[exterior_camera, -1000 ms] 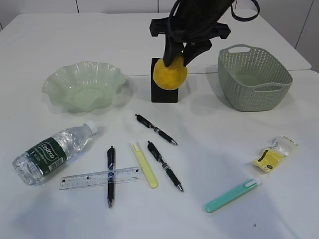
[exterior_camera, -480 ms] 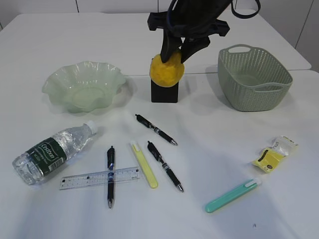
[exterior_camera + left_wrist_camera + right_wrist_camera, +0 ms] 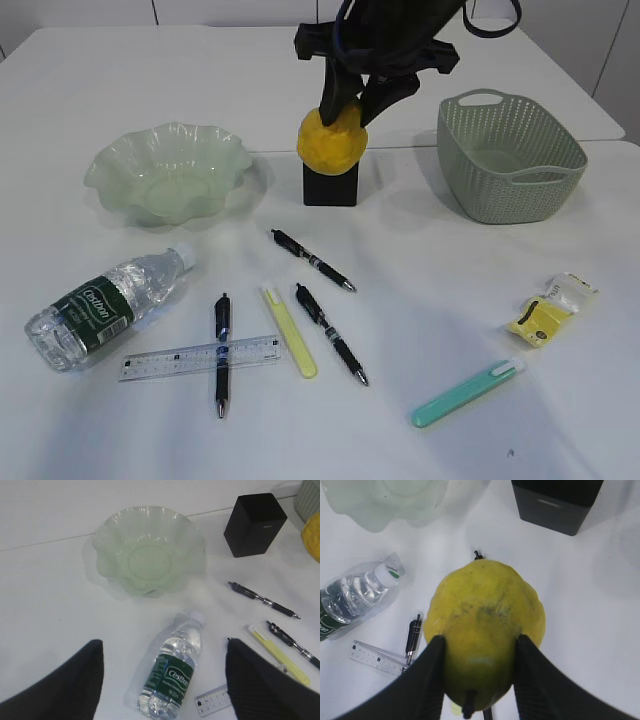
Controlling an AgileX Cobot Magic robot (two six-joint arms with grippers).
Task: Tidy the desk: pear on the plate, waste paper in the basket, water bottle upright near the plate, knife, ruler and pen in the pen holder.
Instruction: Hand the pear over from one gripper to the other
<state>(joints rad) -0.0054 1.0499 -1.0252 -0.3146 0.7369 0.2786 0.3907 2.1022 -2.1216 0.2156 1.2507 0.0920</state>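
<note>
My right gripper (image 3: pixel 352 98) is shut on the yellow pear (image 3: pixel 333 140) and holds it in the air in front of the black pen holder (image 3: pixel 330 188). In the right wrist view the fingers (image 3: pixel 432 675) clamp the pear (image 3: pixel 485 610) from both sides. My left gripper (image 3: pixel 164 642) is open and empty, above the water bottle (image 3: pixel 172 670), which lies on its side. The green wavy plate (image 3: pixel 120 160) stands at the back left. The clear ruler (image 3: pixel 200 357), three black pens (image 3: pixel 312 260) and a teal knife (image 3: pixel 468 393) lie on the table.
The green basket (image 3: pixel 500 200) stands at the back right. A yellow and white scrap of waste paper (image 3: pixel 550 310) lies at the right. A yellow knife (image 3: pixel 290 330) lies between the pens. One pen (image 3: pixel 221 352) lies across the ruler.
My right gripper has lifted the pear a little and carried it slightly left. Nothing on the table has moved.
</note>
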